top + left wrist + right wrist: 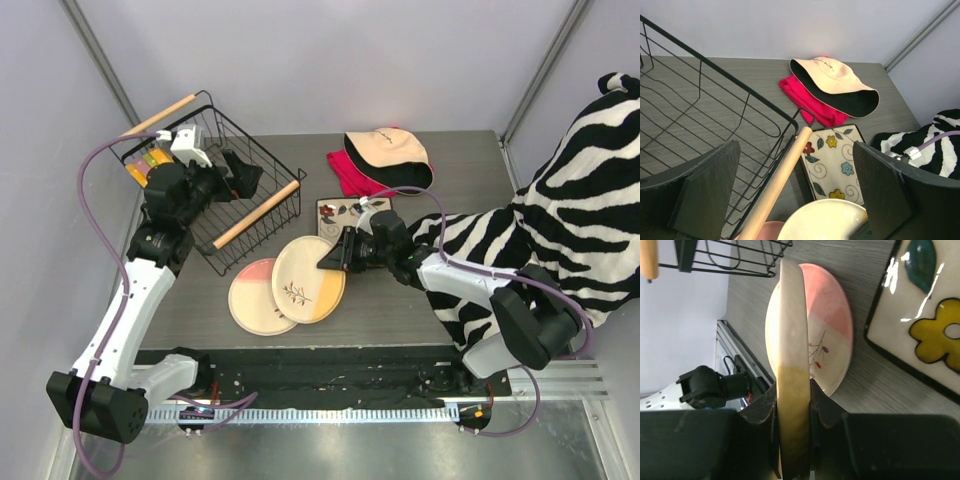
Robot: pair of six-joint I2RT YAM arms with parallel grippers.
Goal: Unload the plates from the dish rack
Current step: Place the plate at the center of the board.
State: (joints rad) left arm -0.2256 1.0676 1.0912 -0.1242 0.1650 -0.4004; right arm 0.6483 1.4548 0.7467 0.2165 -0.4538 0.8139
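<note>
The black wire dish rack (262, 160) stands at the back left. Orange, green and yellow plate edges (147, 163) stand in its far left end, partly hidden by my left arm. My left gripper (243, 176) is open and empty above the rack's floor, its jaws wide (795, 150). My right gripper (335, 255) is shut on the rim of the cream-yellow plate (308, 278), seen edge-on in the right wrist view (792, 340). This plate overlaps the pink plate (255, 300). The square flowered plate (342, 212) lies flat behind my right gripper.
A cream-and-black cap (390, 155) lies on a red cloth (348, 172) at the back. A zebra-striped cloth (590, 200) covers the right side. The rack's near wooden handle (257, 214) runs between the rack and the plates.
</note>
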